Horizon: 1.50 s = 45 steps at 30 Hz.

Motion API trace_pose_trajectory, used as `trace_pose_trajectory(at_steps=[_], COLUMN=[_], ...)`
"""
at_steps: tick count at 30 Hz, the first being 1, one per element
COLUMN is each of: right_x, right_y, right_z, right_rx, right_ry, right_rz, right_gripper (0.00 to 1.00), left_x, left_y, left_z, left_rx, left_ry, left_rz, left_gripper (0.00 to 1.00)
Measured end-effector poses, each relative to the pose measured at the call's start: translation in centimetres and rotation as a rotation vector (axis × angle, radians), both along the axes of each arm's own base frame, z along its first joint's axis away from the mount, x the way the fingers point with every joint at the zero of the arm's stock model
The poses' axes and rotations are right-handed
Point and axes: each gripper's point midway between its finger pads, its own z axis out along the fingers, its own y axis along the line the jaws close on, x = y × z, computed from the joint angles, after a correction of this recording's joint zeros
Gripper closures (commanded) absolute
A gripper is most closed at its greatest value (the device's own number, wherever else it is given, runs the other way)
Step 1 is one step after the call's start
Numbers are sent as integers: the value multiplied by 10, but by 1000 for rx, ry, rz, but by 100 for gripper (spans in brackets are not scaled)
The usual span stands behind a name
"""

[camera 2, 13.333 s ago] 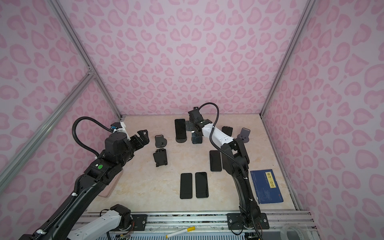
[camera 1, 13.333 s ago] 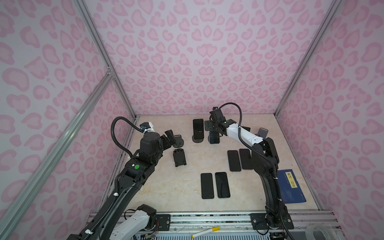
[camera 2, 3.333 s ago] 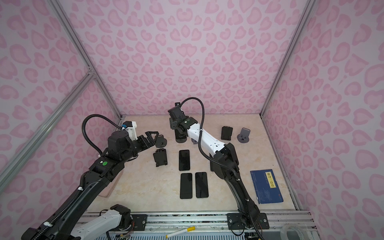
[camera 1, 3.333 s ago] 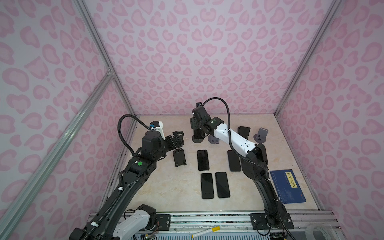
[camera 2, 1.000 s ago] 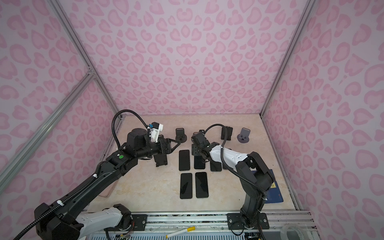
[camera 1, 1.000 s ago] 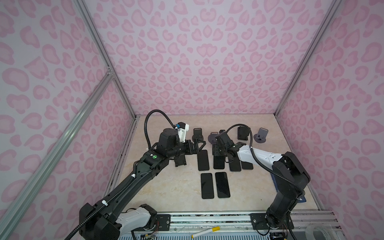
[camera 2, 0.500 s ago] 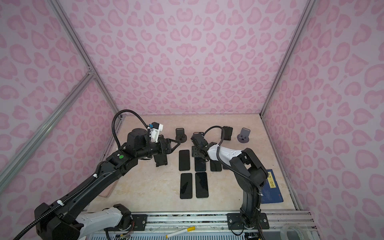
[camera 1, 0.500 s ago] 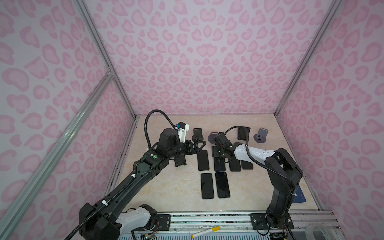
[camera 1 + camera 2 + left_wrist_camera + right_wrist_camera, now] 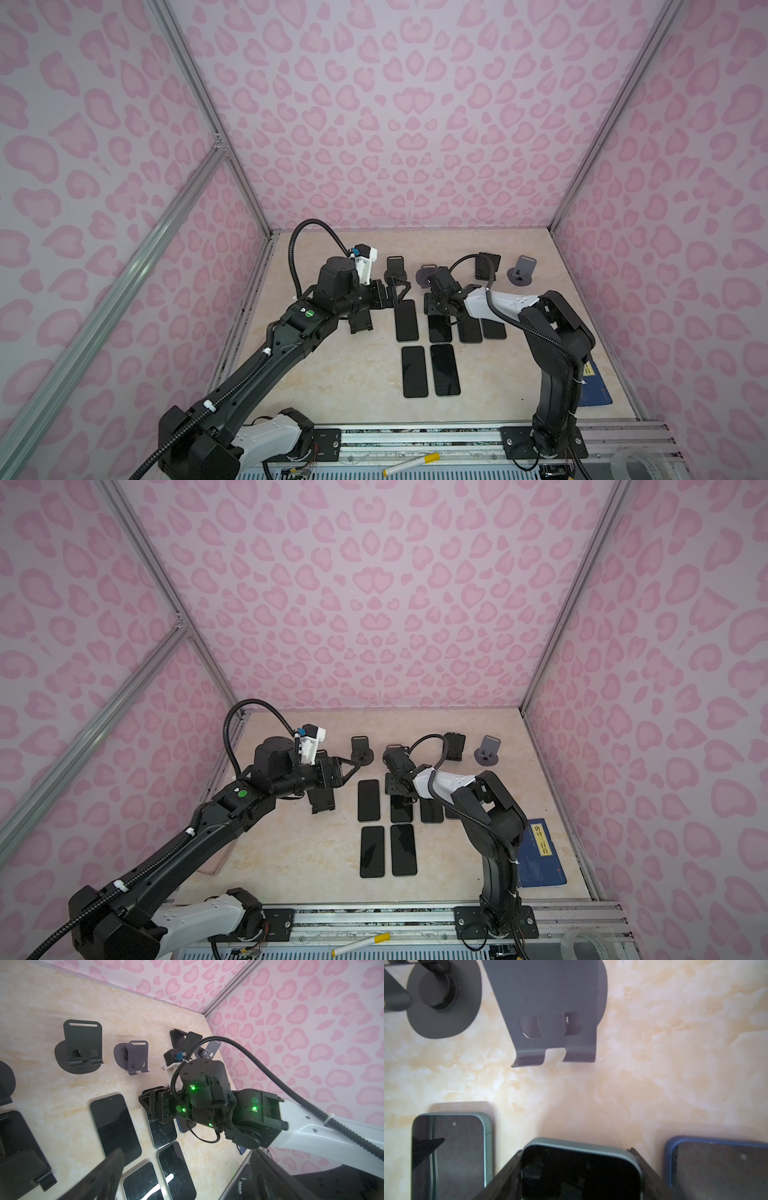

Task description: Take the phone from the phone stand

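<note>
My right gripper [image 9: 440, 309] [image 9: 399, 789] is shut on a phone [image 9: 579, 1169] in a grey-green case, both fingers against its long edges. The phone [image 9: 439, 329] sits low in a row of flat phones; whether it rests on the table I cannot tell. The empty grey phone stand [image 9: 550, 1012] [image 9: 428, 274] stands just behind it. My left gripper [image 9: 401, 289] [image 9: 351, 769] hovers open and empty to the left, fingers [image 9: 104, 1174] spread wide.
Flat phones lie on each side of the held one [image 9: 450, 1153] [image 9: 716, 1167], and two nearer the front [image 9: 430, 370]. Other stands are a black one [image 9: 397, 270], a grey one [image 9: 521, 272], a folding one [image 9: 360, 322]. A blue book [image 9: 594, 386] lies right.
The right gripper has sunk toward the table with the phone, and that arm's elbow has drawn inward. The left arm has moved to the right.
</note>
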Motion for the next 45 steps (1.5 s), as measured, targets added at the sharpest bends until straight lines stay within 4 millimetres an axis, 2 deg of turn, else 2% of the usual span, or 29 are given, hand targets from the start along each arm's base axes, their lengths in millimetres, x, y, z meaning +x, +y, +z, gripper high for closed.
trace_pose_trajectory(at_steps=[15, 45], right_x=[2, 5], right_y=[-1, 1], right_z=[-4, 0], right_rx=[-8, -8], right_ry=[-5, 0], right_rz=[-15, -7], right_gripper=[31, 25], left_x=[2, 4], left_y=[4, 8], left_z=[-1, -1], left_rx=[14, 28], left_ry=[-6, -17], left_rz=[21, 41], left_gripper=[2, 2])
